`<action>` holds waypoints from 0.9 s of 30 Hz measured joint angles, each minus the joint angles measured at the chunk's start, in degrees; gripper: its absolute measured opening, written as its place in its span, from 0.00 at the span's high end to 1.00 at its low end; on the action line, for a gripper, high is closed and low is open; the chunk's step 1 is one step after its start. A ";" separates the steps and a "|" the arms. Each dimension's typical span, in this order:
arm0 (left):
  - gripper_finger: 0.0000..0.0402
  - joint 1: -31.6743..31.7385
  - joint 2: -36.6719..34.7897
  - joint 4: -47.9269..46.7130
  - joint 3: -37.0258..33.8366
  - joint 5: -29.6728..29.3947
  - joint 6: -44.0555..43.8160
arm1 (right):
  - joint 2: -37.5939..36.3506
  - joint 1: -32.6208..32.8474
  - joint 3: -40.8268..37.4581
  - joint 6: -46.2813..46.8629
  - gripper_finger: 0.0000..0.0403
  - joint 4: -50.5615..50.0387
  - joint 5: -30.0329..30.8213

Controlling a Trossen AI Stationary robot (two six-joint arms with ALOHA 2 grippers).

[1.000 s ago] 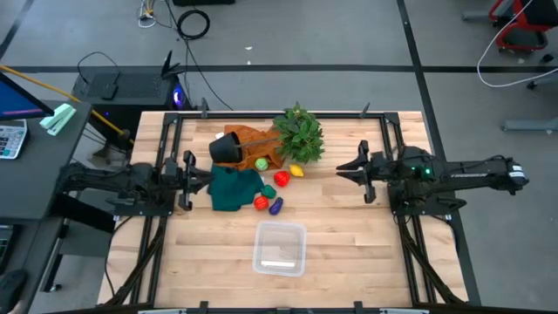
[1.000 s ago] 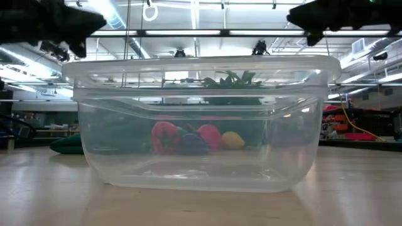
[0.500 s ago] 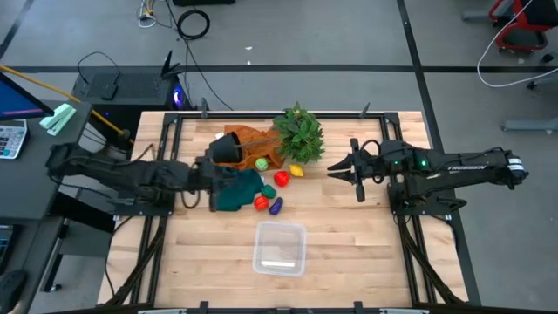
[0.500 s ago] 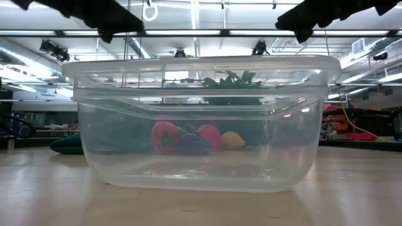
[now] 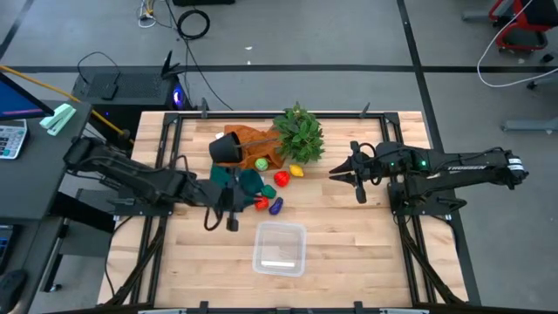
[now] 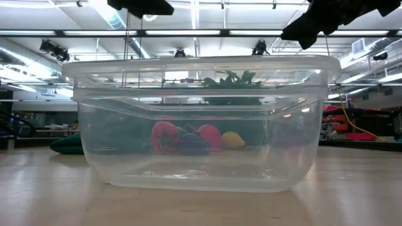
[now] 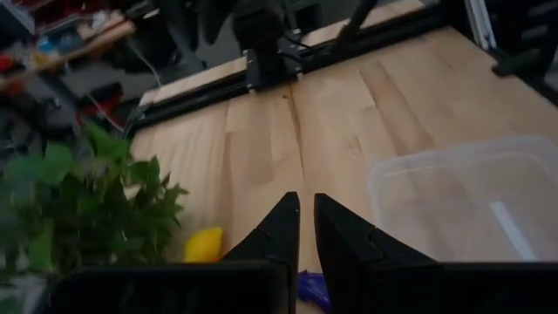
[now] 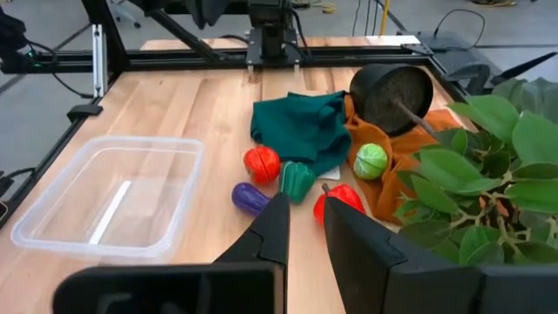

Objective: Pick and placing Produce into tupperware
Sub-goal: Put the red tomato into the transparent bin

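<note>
Five produce pieces (image 5: 272, 192) lie loose on the table (image 5: 349, 235), just beyond the empty tub (image 5: 280, 249). The left gripper (image 5: 228, 209) hovers left of them, jaws closed on nothing; it must open before descending on one piece. The right gripper (image 5: 344, 171) waits at right, jaws nearly closed, empty. No writing is legible.

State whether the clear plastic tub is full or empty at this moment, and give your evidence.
Empty. The high view shows only bare plastic inside the tub; the red pieces, yellow piece and purple piece lie on the table beyond it.
</note>
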 joint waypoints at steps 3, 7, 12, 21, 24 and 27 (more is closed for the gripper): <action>0.89 -0.18 0.75 0.18 0.34 0.10 4.39 | -0.02 0.00 -0.01 -0.01 0.90 -0.32 0.00; 0.91 0.01 0.73 0.13 0.34 -0.03 3.81 | -0.02 0.00 0.00 -0.03 0.90 -1.93 0.00; 0.92 0.54 0.73 0.00 0.34 0.03 2.43 | -0.02 0.02 -0.02 -0.05 0.90 -2.94 0.00; 0.80 6.99 3.64 -2.79 0.19 0.24 -14.87 | 0.07 0.01 -0.04 -0.18 0.89 -2.60 0.00; 0.74 9.28 5.00 -2.60 0.33 0.32 -27.00 | 0.56 -0.02 -0.11 0.02 0.89 -2.59 0.00; 0.70 10.65 5.99 -2.67 0.32 0.58 -37.86 | 1.35 -0.02 -0.11 0.20 0.88 -2.49 -0.01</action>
